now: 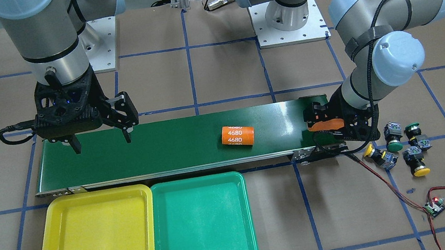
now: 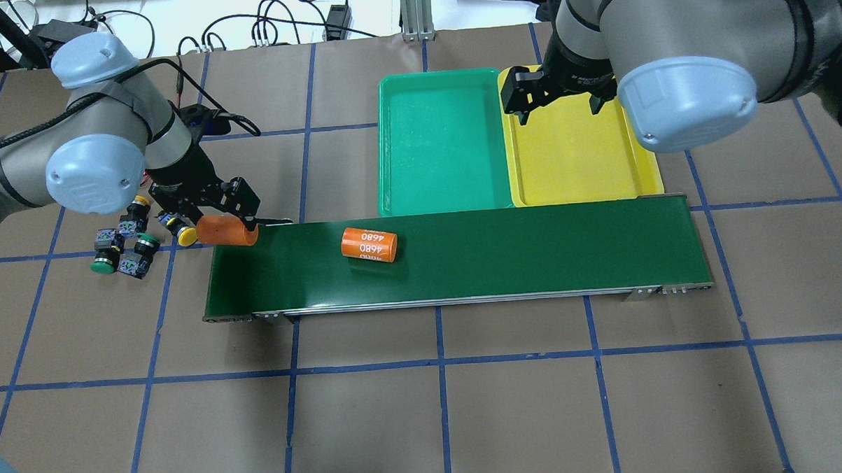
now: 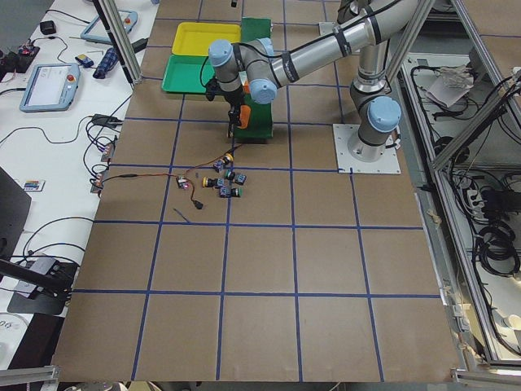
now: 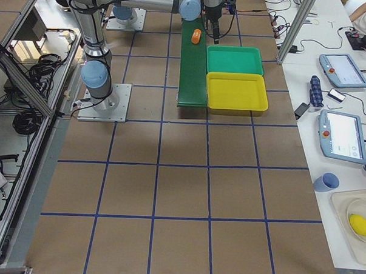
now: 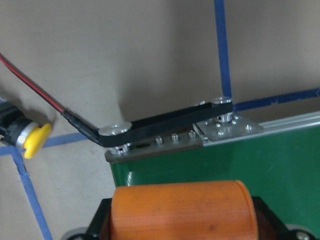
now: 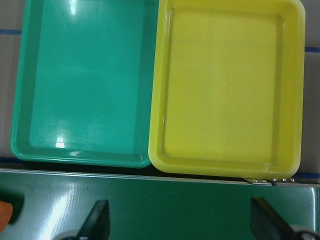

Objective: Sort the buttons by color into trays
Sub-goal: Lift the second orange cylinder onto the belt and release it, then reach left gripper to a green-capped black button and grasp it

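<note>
Overhead and front cams face each other, both covering belt (image 2: 534, 253) and trays (image 2: 446, 144); side cams far, end-on; wrist cams close, looking down.

Beyond the right claw (image 6: 182, 222), the yellow tray (image 6: 227, 90) and green tray (image 6: 85, 85) are smooth, glossy plastic that catches the lamps. Under its matt black fingers (image 6: 97, 222), the conveyor belt (image 6: 175, 195) is smooth with a soft sheen. In the left claw (image 1: 325, 125), the orange cylinder (image 5: 182, 210) looks smooth and satin. Ahead of it are a bright metal plate (image 5: 227, 127) with shiny bolts, a glossy yellow button cap (image 5: 36, 140) and the matt brown paper table cover (image 5: 125, 60).
</note>
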{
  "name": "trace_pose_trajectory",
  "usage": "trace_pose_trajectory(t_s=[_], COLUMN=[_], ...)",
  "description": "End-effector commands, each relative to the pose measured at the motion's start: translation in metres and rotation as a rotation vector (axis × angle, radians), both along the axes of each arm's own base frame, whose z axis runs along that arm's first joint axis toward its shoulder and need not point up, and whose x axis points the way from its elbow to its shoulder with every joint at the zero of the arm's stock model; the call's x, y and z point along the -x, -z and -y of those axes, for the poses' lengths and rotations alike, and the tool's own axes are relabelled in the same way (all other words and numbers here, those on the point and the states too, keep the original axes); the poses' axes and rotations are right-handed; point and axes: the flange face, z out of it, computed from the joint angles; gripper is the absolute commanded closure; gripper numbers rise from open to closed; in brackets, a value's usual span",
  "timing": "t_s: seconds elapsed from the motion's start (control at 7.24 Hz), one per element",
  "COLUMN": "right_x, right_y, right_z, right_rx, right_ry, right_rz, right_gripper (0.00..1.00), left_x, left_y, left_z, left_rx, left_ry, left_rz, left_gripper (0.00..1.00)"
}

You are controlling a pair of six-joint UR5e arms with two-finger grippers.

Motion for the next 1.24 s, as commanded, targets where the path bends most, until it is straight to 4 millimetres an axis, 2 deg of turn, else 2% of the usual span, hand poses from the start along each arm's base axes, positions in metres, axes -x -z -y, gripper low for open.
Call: trace_pose_trajectory(t_s=[0.0, 0.14, 0.28, 0.41, 0.55, 0.83, 0.97, 1.1], right_x=[0.000, 0.000, 0.002, 0.005, 0.008, 0.009, 0.010, 0.010], right_y=[-0.014, -0.016, -0.017, -0.019, -0.019, -0.026, -0.027, -0.034], right_z=[-0.004, -0.005, -0.005, -0.004, -0.002, 0.000, 0.000, -0.005], right_rx=[0.029, 0.032, 0.034, 0.038, 0.040, 0.053, 0.052, 0.064], right_ry=[-0.002, -0.003, -0.011, -0.011, -0.008, -0.018, -0.031, -0.033], right_rz=[0.006, 0.006, -0.001, -0.008, -0.009, -0.010, -0.017, -0.015], right_gripper=[0.00, 0.00, 0.00, 0.00, 0.00, 0.00, 0.00, 0.00], left_x=[0.002, 0.003, 0.003, 0.002, 0.004, 0.000, -0.025, -0.071], left_y=[0.009, 0.011, 0.009, -0.003, -0.021, -0.074, -0.094, -0.110], left_z=[-0.009, -0.010, -0.011, -0.010, -0.020, -0.037, -0.033, -0.030], left_rx=[-0.024, -0.027, -0.032, -0.013, -0.033, 0.010, 0.048, 0.074], left_ry=[0.001, -0.010, -0.013, -0.014, -0.014, -0.021, -0.067, -0.146], left_rz=[-0.004, -0.010, -0.002, 0.005, 0.002, 0.016, 0.025, 0.029], left_gripper=[0.77, 0.09, 0.00, 0.00, 0.00, 0.00, 0.00, 0.00])
